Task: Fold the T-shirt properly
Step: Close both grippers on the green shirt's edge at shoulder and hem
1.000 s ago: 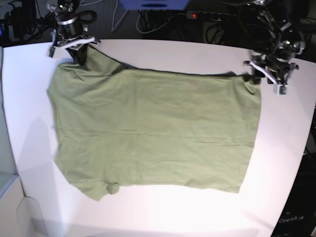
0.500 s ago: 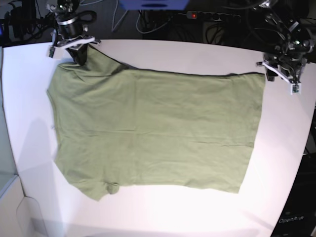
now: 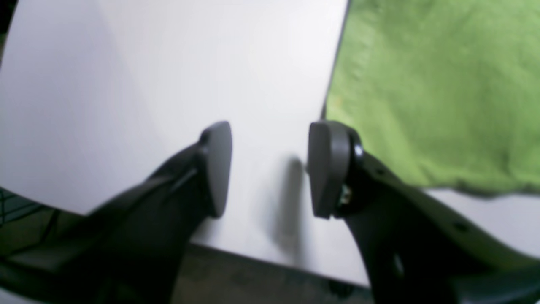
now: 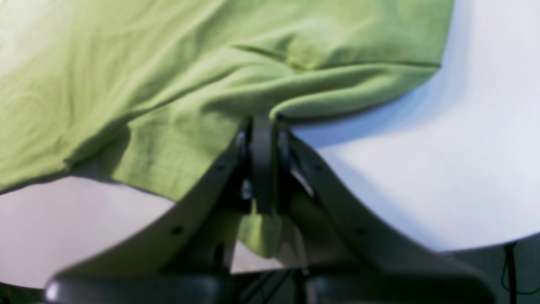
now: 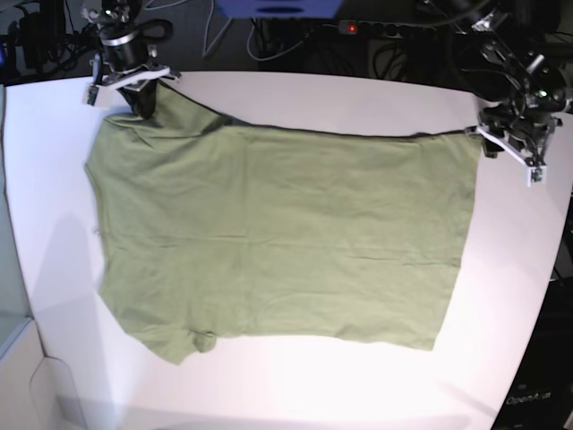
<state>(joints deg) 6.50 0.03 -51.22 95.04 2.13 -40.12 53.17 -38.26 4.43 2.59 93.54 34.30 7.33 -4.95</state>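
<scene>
The sage-green T-shirt (image 5: 277,237) lies spread flat over the white table (image 5: 358,98). My right gripper (image 5: 143,103) is at the shirt's far left corner, shut on a fold of the T-shirt (image 4: 236,80) that bunches around its pressed-together fingertips (image 4: 263,126). My left gripper (image 5: 510,148) hovers just off the shirt's far right corner, over bare table. In the left wrist view its fingers (image 3: 217,166) stand wide apart with nothing between them, and the T-shirt (image 3: 434,88) edge lies to their right.
The table's curved edge runs close to my left gripper (image 3: 268,169), with dark floor below it. Cables and a power strip (image 5: 367,29) lie behind the far table edge. A translucent bin (image 5: 13,305) sits at the left.
My left gripper has moved off the shirt's far right corner and drawn away to the right. That corner now lies flat. The right gripper has not moved.
</scene>
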